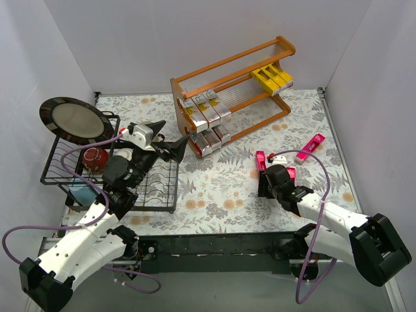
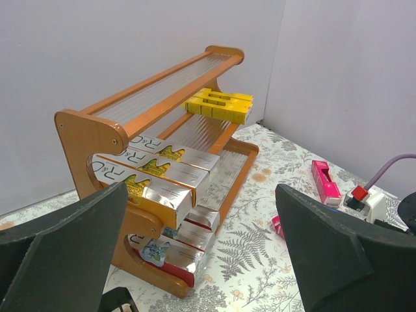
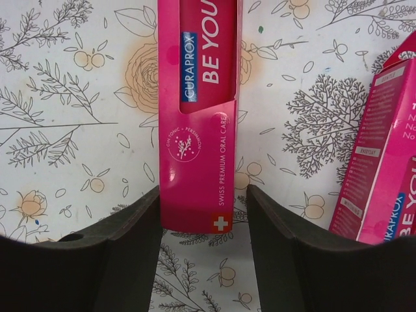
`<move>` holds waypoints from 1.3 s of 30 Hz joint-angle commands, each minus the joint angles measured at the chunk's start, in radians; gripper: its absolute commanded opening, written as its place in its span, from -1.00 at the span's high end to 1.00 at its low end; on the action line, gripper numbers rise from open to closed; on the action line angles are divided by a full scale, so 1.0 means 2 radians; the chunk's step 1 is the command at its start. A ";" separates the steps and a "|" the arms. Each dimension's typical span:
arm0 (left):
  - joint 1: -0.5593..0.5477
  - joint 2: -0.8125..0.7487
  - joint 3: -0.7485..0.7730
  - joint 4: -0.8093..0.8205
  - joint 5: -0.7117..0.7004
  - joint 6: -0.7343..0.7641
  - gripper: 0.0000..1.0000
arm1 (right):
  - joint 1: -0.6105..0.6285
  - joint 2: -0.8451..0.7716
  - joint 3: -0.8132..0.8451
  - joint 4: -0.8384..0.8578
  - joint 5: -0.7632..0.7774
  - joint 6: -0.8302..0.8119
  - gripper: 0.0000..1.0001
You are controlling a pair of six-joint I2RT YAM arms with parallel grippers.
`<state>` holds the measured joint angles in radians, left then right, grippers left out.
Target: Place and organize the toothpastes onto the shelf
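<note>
The right gripper [image 3: 203, 195] is hanging low over the flowered surface [image 1: 214, 195]. Its jaws are standing moderately wide on either side of the near end of a magenta carton [image 3: 198, 117]. The left finger is sitting right at the carton's edge and the right finger is leaving a slim gap, so nothing is being squeezed. A second magenta carton [image 3: 383, 162] is lying just beside it on the right, at a slant. A third magenta carton [image 1: 310, 148] is lying farther off toward the right wall, apart from both.

On the left, the left gripper [image 1: 168, 138] is hovering by the far right corner of the black dish rack [image 1: 162, 185], spread wide and carrying nothing, facing the shelf [image 1: 231, 97]. A dark plate [image 1: 75, 120] is leaning in that rack.

Farthest back, the shelf is standing at an angle. Silver cartons [image 2: 162, 172] are lying side by side at the left end of its middle tier, with more on the bottom tier below. Yellow cartons [image 2: 218, 104] are filling the middle tier's right end.
</note>
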<state>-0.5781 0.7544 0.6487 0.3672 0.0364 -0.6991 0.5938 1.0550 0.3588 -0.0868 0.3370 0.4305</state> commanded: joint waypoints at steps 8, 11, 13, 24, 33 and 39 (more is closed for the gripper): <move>-0.001 -0.010 0.004 0.004 -0.008 0.004 -0.96 | 0.016 -0.012 0.006 0.016 -0.006 -0.015 0.10; -0.001 -0.010 0.004 0.002 -0.008 0.003 -0.96 | 0.017 -0.022 0.036 -0.021 -0.010 -0.023 0.12; -0.001 -0.009 0.005 0.002 -0.010 0.004 -0.96 | 0.017 -0.033 0.066 -0.043 -0.007 -0.031 0.12; -0.002 -0.014 0.004 0.002 -0.011 0.004 -0.96 | 0.017 -0.026 0.313 -0.213 -0.024 -0.101 0.14; -0.001 -0.011 0.003 0.002 -0.011 0.005 -0.96 | 0.004 0.138 0.602 -0.266 -0.047 -0.198 0.15; -0.001 -0.005 0.002 0.002 -0.012 0.010 -0.96 | -0.018 0.267 0.758 -0.253 -0.096 -0.244 0.15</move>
<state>-0.5781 0.7444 0.6487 0.3676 0.0250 -0.6956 0.5842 1.4689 1.6997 -0.6369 0.2150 0.0467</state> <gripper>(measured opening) 0.981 0.446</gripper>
